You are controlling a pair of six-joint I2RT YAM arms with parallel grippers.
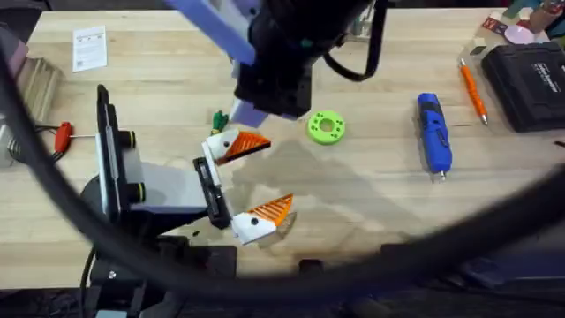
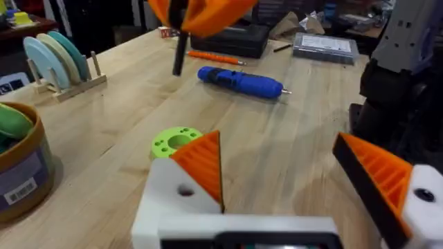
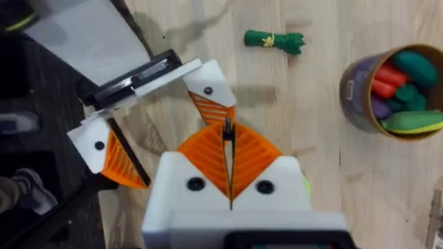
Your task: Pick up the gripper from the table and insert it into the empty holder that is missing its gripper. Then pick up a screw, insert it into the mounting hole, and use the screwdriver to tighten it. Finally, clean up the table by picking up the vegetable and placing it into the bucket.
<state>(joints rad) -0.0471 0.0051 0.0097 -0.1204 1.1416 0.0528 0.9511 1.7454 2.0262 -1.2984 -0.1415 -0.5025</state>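
My left arm with yellow rings (image 1: 124, 168) is held above the table, its gripper (image 2: 277, 138) open. The white holder (image 3: 206, 81) carries the orange gripper (image 2: 201, 166), and its mounting hole (image 2: 184, 190) shows. My right gripper (image 3: 227, 135) hangs just above that holder, shut on a thin black screw (image 2: 178, 48) that points down. The blue screwdriver (image 1: 433, 132) lies at the right. The dark green vegetable (image 3: 274, 40) lies beyond the holder. The bucket (image 3: 356, 97) beside it holds coloured toys.
A green disc (image 1: 326, 126) lies just past the holder. An orange pen tool (image 1: 472, 91) and a black case (image 1: 530, 84) are at the far right. A red-handled screwdriver (image 1: 63, 135) lies far left. A plate rack (image 2: 59, 62) stands behind the bucket.
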